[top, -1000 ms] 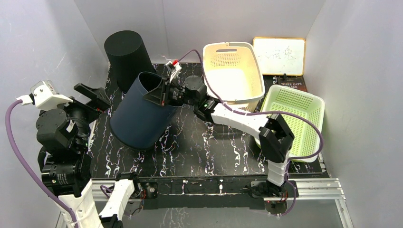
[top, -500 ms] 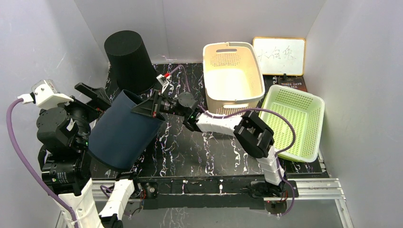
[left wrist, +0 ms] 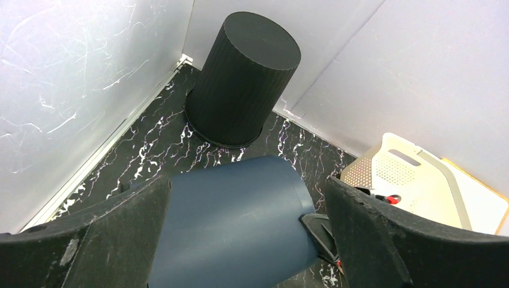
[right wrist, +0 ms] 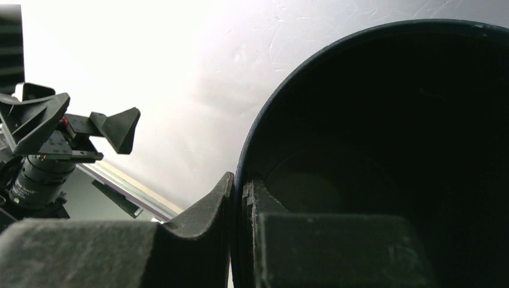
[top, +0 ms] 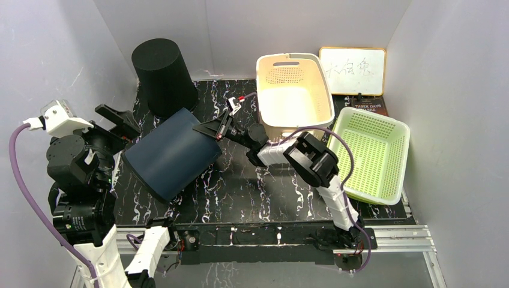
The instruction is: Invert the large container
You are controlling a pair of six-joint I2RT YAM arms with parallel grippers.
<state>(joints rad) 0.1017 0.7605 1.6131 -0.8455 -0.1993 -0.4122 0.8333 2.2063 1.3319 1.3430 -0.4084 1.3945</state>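
Right pincer [top: 217, 129]: clenched on the rim of your one navy plastic bin [top: 171, 153]. Left pincer [top: 123, 129]: splayed, empty. One black ribbed bin [top: 163, 75]; one cream basket [top: 287, 57]; one green basket [top: 378, 117].

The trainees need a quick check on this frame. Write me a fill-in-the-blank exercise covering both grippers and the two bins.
1. The right gripper is shut on the ____ of the navy bin.
2. The left gripper stands ____, with nothing held in it.
3. The black bin in the back left corner stands ____, its closed base facing up.

Missing words: rim; open; upside down.
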